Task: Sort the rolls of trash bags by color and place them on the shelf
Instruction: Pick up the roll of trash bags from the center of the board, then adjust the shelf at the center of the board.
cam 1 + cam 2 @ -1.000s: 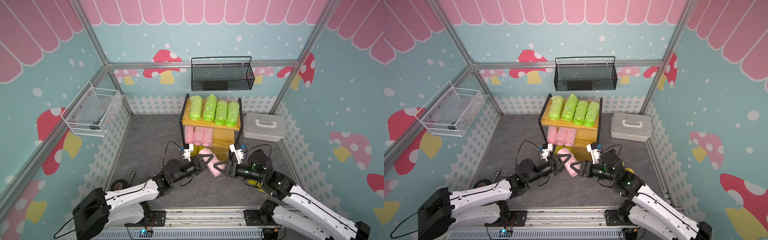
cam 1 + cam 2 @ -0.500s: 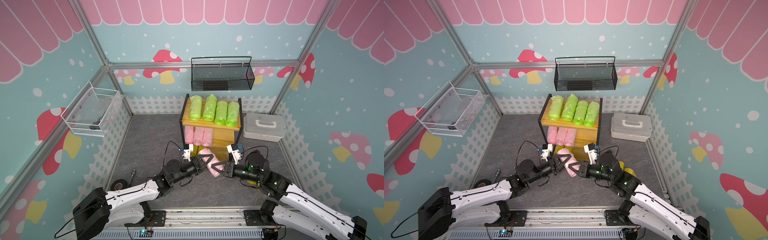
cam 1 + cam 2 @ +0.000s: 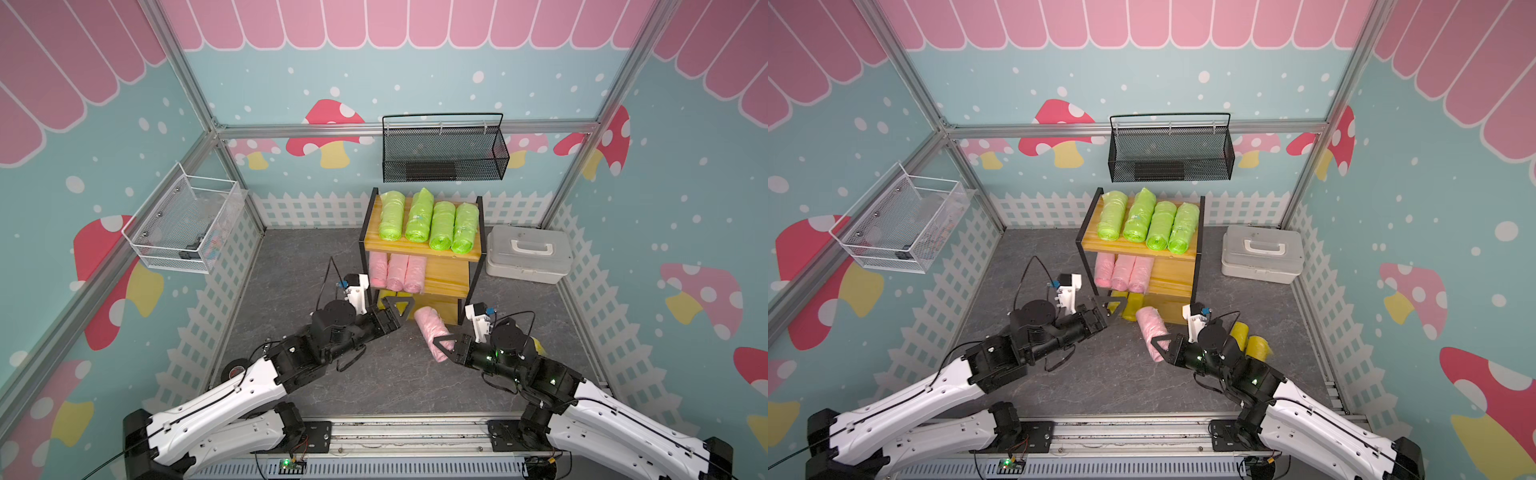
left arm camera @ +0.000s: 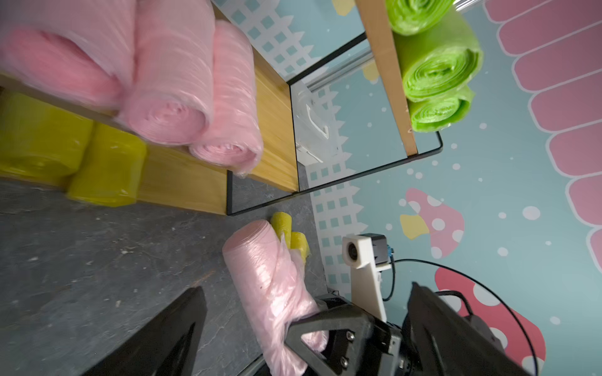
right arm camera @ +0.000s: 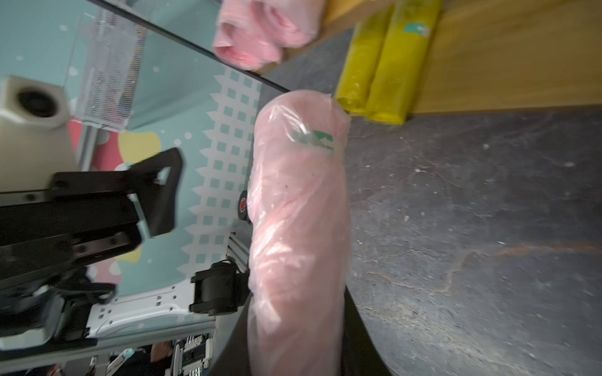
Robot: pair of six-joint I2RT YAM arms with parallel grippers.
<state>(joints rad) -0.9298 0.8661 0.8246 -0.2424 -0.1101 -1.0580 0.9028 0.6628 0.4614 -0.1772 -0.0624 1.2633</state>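
A pink roll (image 3: 428, 327) is clamped near one end by the right gripper (image 3: 442, 349), its jaws drawn in on the plastic. The left gripper (image 3: 400, 306) is held wide open and empty, just beside the roll's free end. The shelf (image 3: 446, 276) is found just beyond both grippers, three pink rolls (image 3: 397, 272) laid on its middle board.
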